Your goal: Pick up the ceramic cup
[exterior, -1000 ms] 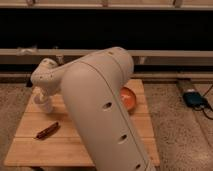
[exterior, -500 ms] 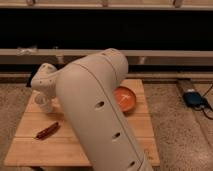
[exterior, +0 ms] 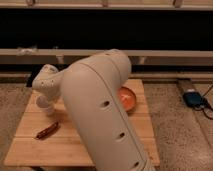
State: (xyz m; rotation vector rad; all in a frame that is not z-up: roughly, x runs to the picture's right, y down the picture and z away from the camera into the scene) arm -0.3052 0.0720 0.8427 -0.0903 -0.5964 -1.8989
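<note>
The small white ceramic cup (exterior: 45, 106) stands near the left edge of the wooden table (exterior: 30, 142). Much of it shows below my wrist. My gripper (exterior: 46, 98) is at the end of the white arm, right over the cup and mostly hidden behind the rounded wrist joint (exterior: 48, 81). I cannot see whether it touches the cup. My big white forearm (exterior: 102, 115) fills the middle of the view and hides the table's centre.
An orange bowl (exterior: 128, 98) sits on the table's right side, partly behind the forearm. A reddish-brown elongated object (exterior: 47, 130) lies at the front left. A blue device (exterior: 192, 98) with cables lies on the floor to the right. A dark wall and ledge run behind.
The wrist has dropped slightly toward the cup. The forearm has shifted so less of the orange bowl shows.
</note>
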